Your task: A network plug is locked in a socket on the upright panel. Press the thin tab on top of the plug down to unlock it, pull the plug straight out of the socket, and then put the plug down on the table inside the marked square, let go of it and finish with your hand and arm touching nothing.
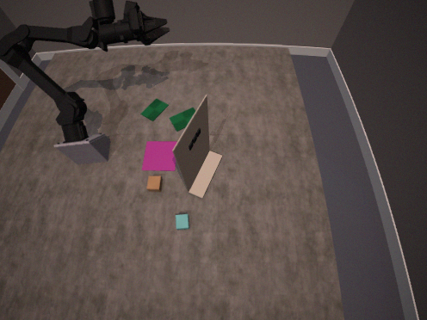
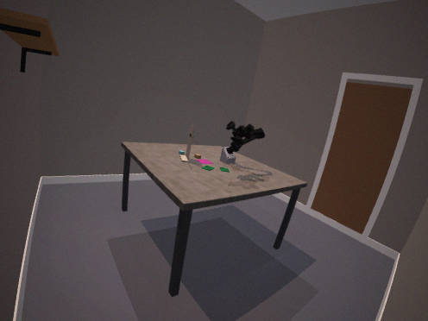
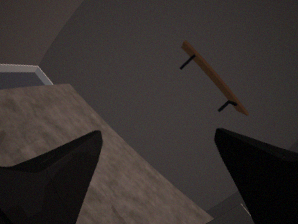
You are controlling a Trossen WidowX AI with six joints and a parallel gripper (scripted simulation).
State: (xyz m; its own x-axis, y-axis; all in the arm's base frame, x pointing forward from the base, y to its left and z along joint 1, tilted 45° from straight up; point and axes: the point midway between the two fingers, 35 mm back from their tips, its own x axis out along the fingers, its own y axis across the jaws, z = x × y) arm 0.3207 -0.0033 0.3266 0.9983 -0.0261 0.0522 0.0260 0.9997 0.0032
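Starting: your gripper point(image 1: 161, 27) hangs high, spread wide, holding nothing.
Plug: seated in the upright panel point(image 1: 195, 146) socket point(image 1: 194, 139), well away.
Next: swing down toward that tab.

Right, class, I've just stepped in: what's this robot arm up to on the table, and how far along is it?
It has barely started. The gripper is open, holds nothing and hangs high above the table, well away from the upright panel. The dark network plug sits in the panel's socket. The magenta marked square beside the panel has nothing resting on it. Two green patches, a small orange block and a small teal block lie untouched nearby.
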